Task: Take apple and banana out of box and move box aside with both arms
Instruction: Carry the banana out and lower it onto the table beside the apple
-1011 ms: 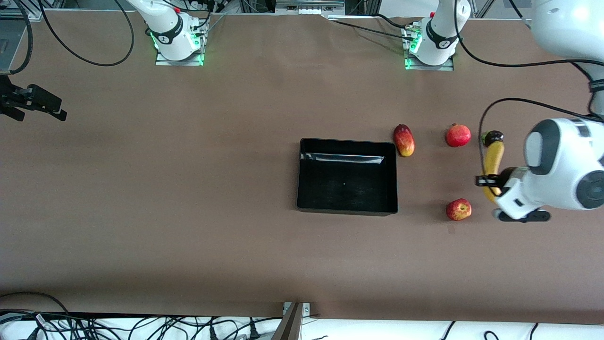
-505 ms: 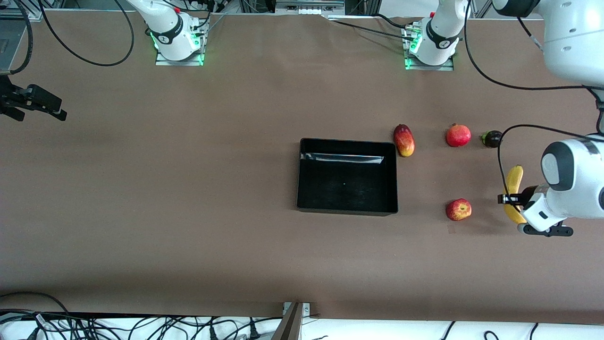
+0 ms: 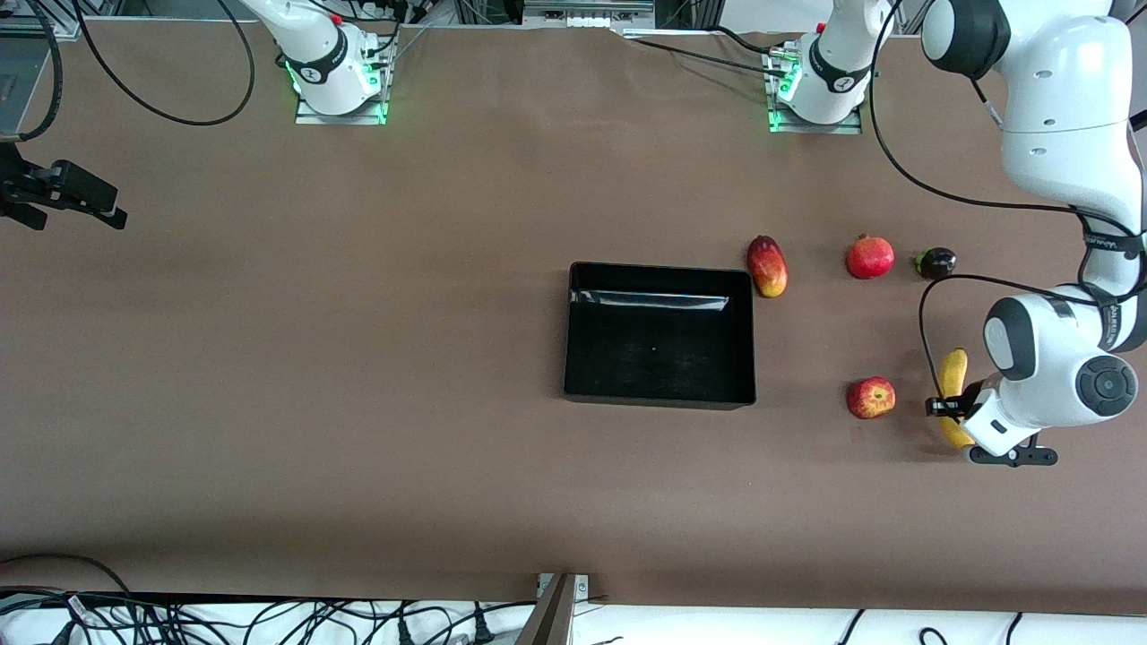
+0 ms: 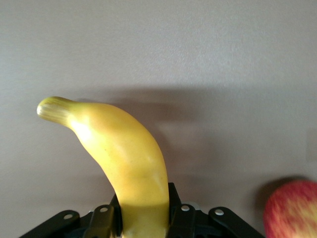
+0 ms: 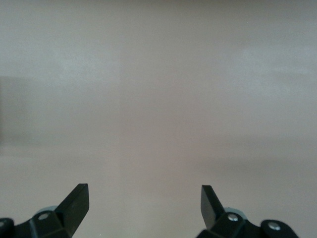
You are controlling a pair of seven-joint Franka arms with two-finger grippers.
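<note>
My left gripper [image 3: 948, 408] is shut on the long yellow banana [image 3: 952, 374] and holds it just above the table, beside the apple [image 3: 871, 398] toward the left arm's end. In the left wrist view the banana [image 4: 129, 158] sticks out from between the black fingers [image 4: 104, 222], and the red-yellow apple [image 4: 292, 210] shows at the edge. The shallow black box [image 3: 659, 358] sits empty at mid-table. My right gripper [image 3: 112, 213] waits open and empty at the right arm's end of the table. The right wrist view shows its gripper [image 5: 144, 198] over bare table.
An oblong red-yellow mango [image 3: 768, 266] lies by the box's corner. A round red pomegranate [image 3: 870, 257] and a small dark fruit [image 3: 936, 262] lie farther from the front camera than the apple. A black cable [image 3: 927, 313] loops near the banana.
My left gripper has carried the banana away from the small dark fruit, toward the front camera, and now holds it beside the apple. The right arm has not moved.
</note>
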